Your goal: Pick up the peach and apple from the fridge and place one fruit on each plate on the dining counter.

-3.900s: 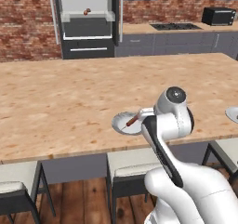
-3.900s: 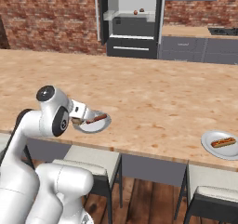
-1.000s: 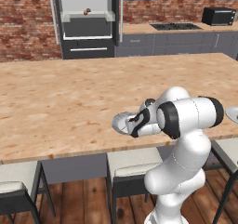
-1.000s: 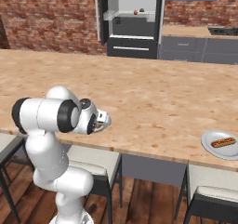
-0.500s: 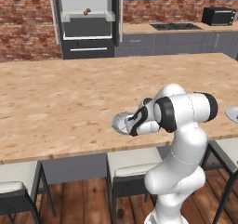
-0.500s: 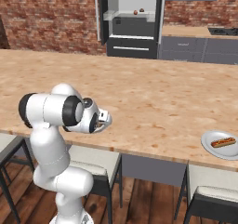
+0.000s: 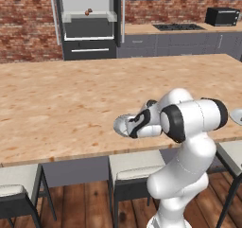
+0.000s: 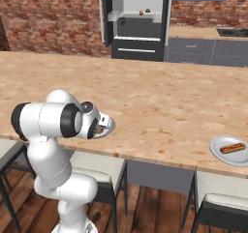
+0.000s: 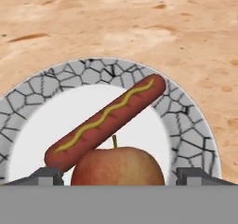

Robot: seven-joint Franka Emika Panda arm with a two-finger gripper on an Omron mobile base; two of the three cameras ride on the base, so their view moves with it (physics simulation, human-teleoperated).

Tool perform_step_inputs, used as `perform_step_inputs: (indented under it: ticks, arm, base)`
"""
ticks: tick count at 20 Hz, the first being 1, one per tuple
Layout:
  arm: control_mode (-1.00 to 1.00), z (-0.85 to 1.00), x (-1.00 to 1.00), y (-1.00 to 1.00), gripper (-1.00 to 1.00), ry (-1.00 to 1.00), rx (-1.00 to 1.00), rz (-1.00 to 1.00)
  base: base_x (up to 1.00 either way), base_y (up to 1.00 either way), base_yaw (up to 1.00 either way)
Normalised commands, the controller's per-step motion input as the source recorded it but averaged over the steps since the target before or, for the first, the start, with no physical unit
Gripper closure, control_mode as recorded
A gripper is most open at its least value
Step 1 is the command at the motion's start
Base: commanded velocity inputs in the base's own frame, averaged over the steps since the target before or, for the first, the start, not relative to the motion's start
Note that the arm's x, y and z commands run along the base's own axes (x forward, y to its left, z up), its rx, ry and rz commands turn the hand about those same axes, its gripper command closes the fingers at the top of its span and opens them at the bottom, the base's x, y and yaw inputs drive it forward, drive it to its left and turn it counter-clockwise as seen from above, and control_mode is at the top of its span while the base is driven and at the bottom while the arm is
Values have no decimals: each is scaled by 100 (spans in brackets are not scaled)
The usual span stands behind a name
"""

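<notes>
The gripper [image 9: 119, 180] hangs low over the near edge of the dining counter [image 7: 71, 104], its two dark fingertips [image 9: 44, 176] standing wide apart at either side of the apple [image 9: 118, 168]. The apple sits between them, stem up, but its lower half is cut off, so I cannot tell whether the fingertips touch its skin or stand just clear of it. From the left base view the gripper [image 7: 133, 127] is mostly swallowed by the arm's own white wrist and elbow, and from the right base view [image 8: 99, 127] it is a small white block over the plate.

Directly under the gripper lies the near plate [image 9: 186, 125], white in the middle with a grey crackle-patterned rim; its closest part is hidden. Just beyond the apple, a hot dog [image 9: 109, 121] with a yellow mustard line lies slantwise across the plate, apparently touching the apple.

Well off to the gripper's right, the second plate [image 8: 217, 152] carries another hot dog [image 8: 232, 147]; in the left base view only a sliver of it shows at the frame edge.

Far ahead across the counter stands the fridge [image 7: 87, 21], open, with a small reddish fruit [image 7: 88, 11] on a shelf, too small to name for certain.
</notes>
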Motion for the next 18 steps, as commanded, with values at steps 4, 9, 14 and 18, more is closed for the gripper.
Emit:
perform_step_inputs:
  ticks: [4, 9, 14, 18]
  arm:
    - [-100, 44, 12, -4, -100, -3, 3, 0]
    - [-100, 100, -88, -19, -100, -18, 2, 0]
    - [-100, 100, -83, -7, -100, -9, 0, 0]
    - [-100, 100, -29, 0, -100, 1, 0, 0]
  base:
    - [0, 0, 0]
    - [0, 0, 0]
    - [0, 0, 0]
    - [0, 0, 0]
